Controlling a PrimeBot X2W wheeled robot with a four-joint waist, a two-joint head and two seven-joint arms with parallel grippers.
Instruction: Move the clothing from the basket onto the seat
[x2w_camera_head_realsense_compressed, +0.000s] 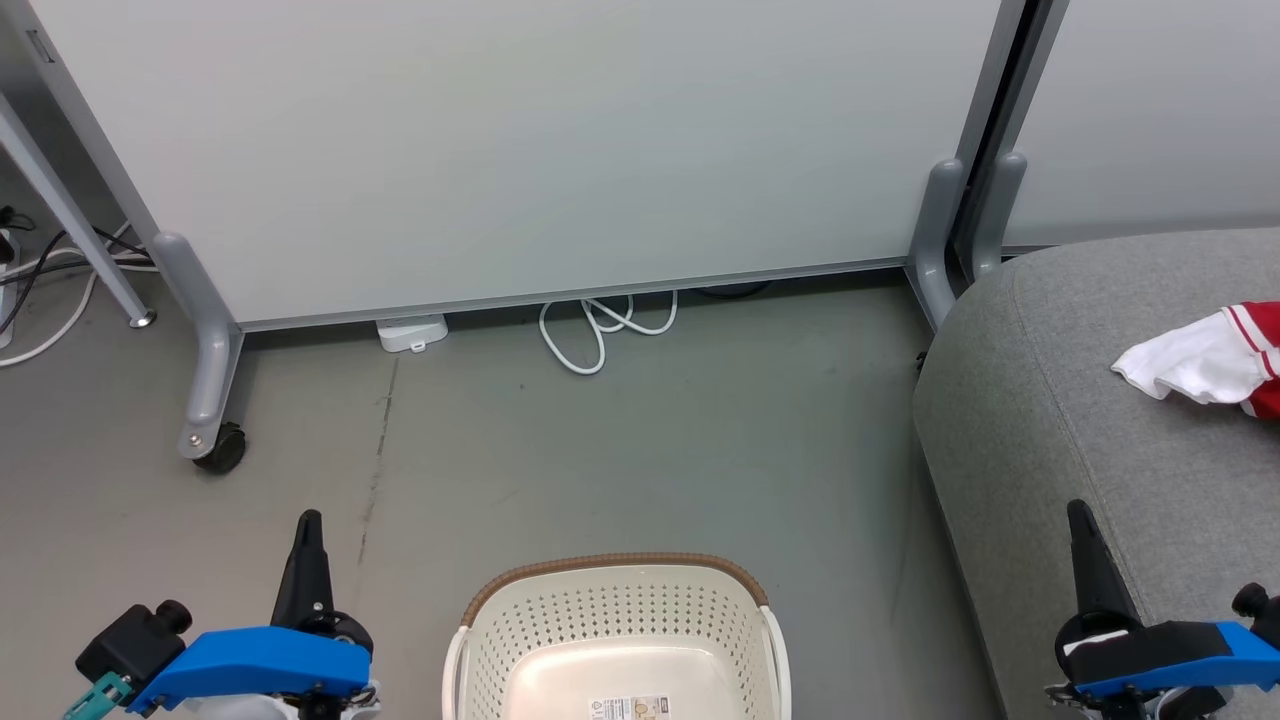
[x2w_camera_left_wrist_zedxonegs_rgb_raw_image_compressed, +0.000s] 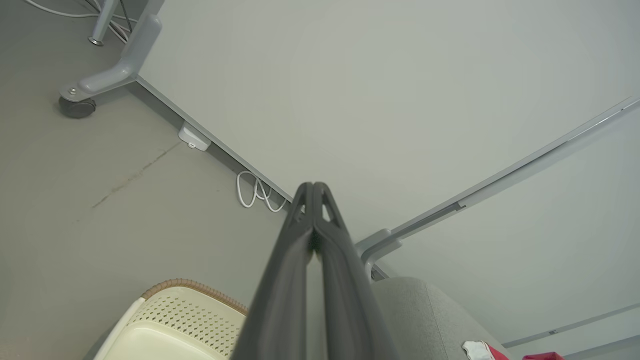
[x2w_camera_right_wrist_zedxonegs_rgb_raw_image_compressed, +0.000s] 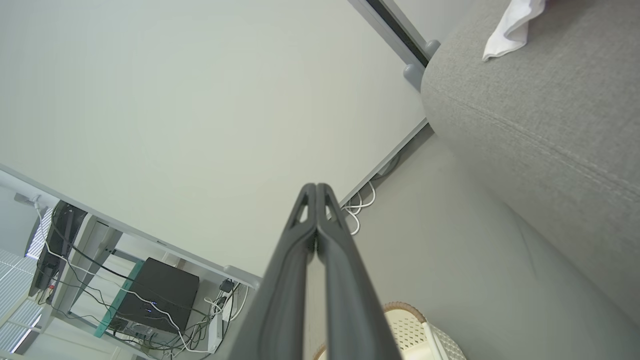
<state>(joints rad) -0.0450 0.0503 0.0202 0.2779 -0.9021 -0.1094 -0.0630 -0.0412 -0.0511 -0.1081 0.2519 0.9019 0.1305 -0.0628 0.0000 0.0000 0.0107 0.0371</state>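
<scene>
The cream basket (x2w_camera_head_realsense_compressed: 615, 610) with a brown rim stands on the floor at the bottom centre; its inside holds just a label sticker (x2w_camera_head_realsense_compressed: 628, 708). Red and white clothing (x2w_camera_head_realsense_compressed: 1205, 360) lies on the grey seat (x2w_camera_head_realsense_compressed: 1080, 420) at the right. My left gripper (x2w_camera_head_realsense_compressed: 308, 520) is at the lower left, shut and holding nothing, left of the basket. My right gripper (x2w_camera_head_realsense_compressed: 1078, 510) is at the lower right, shut and holding nothing, over the seat's front edge. In the wrist views the left gripper (x2w_camera_left_wrist_zedxonegs_rgb_raw_image_compressed: 313, 186) and right gripper (x2w_camera_right_wrist_zedxonegs_rgb_raw_image_compressed: 316, 186) show fingers pressed together. The clothing (x2w_camera_right_wrist_zedxonegs_rgb_raw_image_compressed: 510, 27) and basket (x2w_camera_left_wrist_zedxonegs_rgb_raw_image_compressed: 175, 320) also appear there.
A pale partition panel (x2w_camera_head_realsense_compressed: 520, 140) on grey wheeled feet (x2w_camera_head_realsense_compressed: 205, 400) stands behind the floor. A white cable (x2w_camera_head_realsense_compressed: 600, 330) and a small white box (x2w_camera_head_realsense_compressed: 412, 333) lie at its base. More cables (x2w_camera_head_realsense_compressed: 40, 270) lie at the far left. Bare grey floor (x2w_camera_head_realsense_compressed: 640, 440) lies between partition and basket.
</scene>
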